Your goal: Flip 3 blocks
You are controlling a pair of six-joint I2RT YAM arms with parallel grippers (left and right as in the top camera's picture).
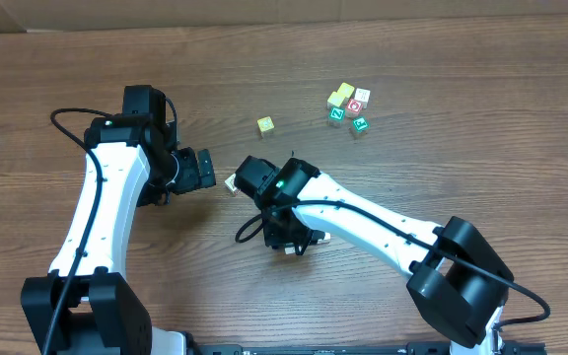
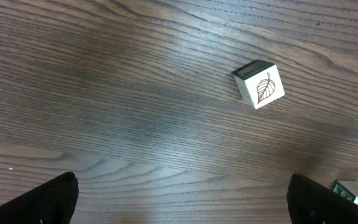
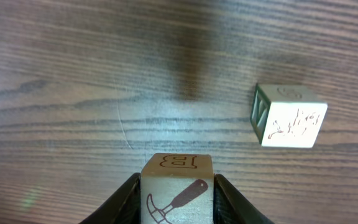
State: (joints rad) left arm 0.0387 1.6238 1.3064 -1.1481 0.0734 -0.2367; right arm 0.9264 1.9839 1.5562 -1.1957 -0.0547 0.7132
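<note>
A cream block with a brown hammer drawing and a letter B (image 3: pixel 178 186) sits between the fingers of my right gripper (image 3: pixel 178 200), which press both its sides. To its right, a second cream block (image 3: pixel 289 116) with a dark scribble and a green lettered side lies on the table. A third block with a leaf drawing (image 2: pixel 260 84) lies ahead and to the right of my left gripper (image 2: pixel 182 199), which is wide open over bare wood. From overhead, that leaf block (image 1: pixel 232 183) lies between the two wrists, and the right arm hides its own jaws.
A yellow cube (image 1: pixel 265 125) lies at the back centre. A cluster of yellow, red and green letter cubes (image 1: pixel 348 106) lies at the back right. The corner of another cube (image 2: pixel 355 193) peeks out beside the left gripper's right finger.
</note>
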